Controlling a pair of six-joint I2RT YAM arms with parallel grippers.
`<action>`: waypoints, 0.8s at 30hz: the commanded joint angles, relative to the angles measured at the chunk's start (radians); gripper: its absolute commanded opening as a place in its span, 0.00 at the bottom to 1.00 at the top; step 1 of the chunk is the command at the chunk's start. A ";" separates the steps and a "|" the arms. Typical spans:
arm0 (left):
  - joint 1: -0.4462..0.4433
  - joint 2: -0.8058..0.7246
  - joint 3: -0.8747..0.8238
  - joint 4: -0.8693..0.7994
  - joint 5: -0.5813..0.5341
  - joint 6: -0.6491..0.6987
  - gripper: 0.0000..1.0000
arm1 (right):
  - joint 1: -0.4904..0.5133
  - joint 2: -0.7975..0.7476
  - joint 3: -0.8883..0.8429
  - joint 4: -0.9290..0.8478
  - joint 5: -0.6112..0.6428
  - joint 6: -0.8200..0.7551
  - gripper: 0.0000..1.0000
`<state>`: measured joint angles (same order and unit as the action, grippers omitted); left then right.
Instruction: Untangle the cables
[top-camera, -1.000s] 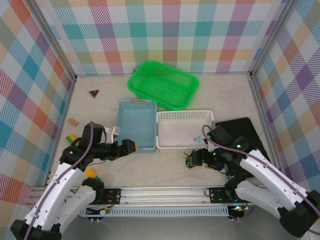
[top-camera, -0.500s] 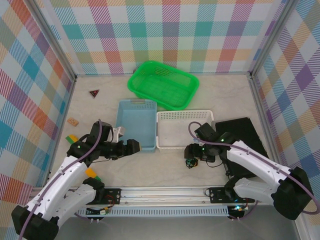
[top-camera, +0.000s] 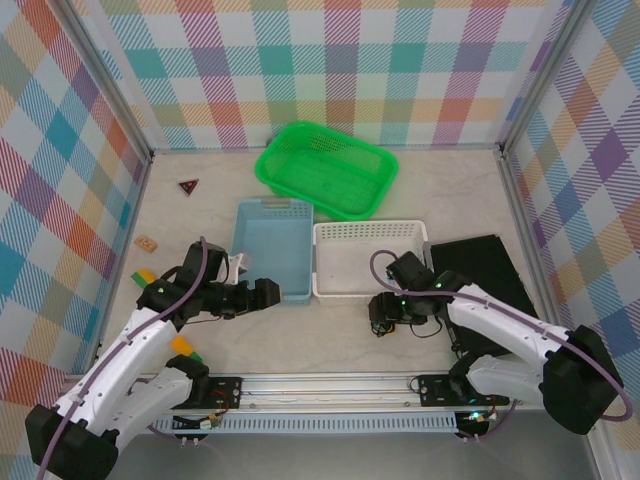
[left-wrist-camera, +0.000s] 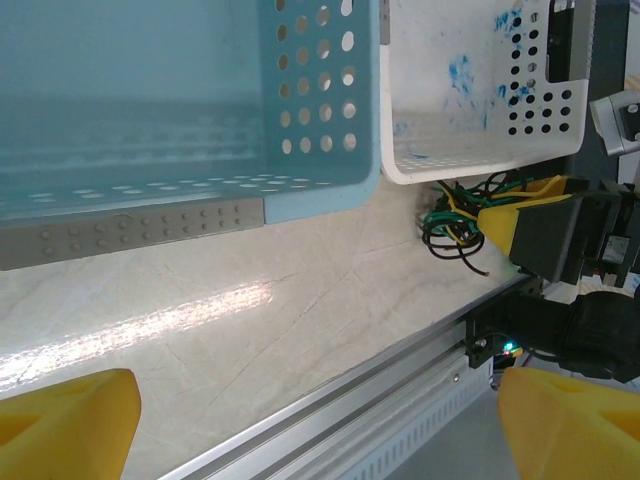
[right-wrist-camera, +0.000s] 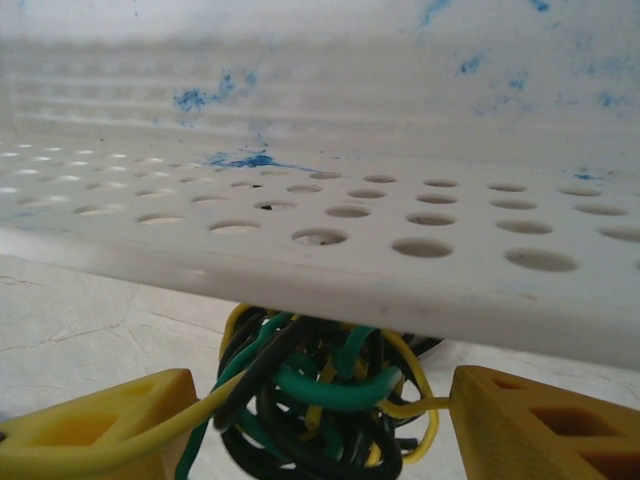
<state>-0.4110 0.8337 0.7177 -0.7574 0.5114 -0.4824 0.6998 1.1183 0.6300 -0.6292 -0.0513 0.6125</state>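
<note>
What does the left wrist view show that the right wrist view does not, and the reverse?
Left wrist view: the blue basket and the aluminium rail. Right wrist view: how the strands cross, a green loop over black strands, a yellow strand resting on the right pincer's finger. Both: the white basket with blue smudges, the cable tangle by its wall, and the right pincer at it.

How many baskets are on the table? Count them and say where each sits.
3. The green basket sits far back; the blue basket nearer, left of centre; the white basket beside it on the right. None seems hidden.
</note>
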 joint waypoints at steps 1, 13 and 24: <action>-0.011 -0.022 0.017 -0.015 -0.023 0.007 0.92 | 0.004 -0.010 -0.023 0.036 0.013 -0.037 0.63; -0.012 -0.068 0.028 -0.040 -0.057 0.002 0.91 | 0.004 -0.166 -0.060 -0.023 -0.002 -0.043 0.21; -0.012 -0.071 0.152 -0.033 0.012 0.120 0.93 | 0.004 -0.294 0.135 -0.167 -0.189 -0.083 0.00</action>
<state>-0.4122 0.7689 0.8101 -0.8062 0.4759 -0.4236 0.6998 0.8467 0.6666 -0.7673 -0.1631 0.5598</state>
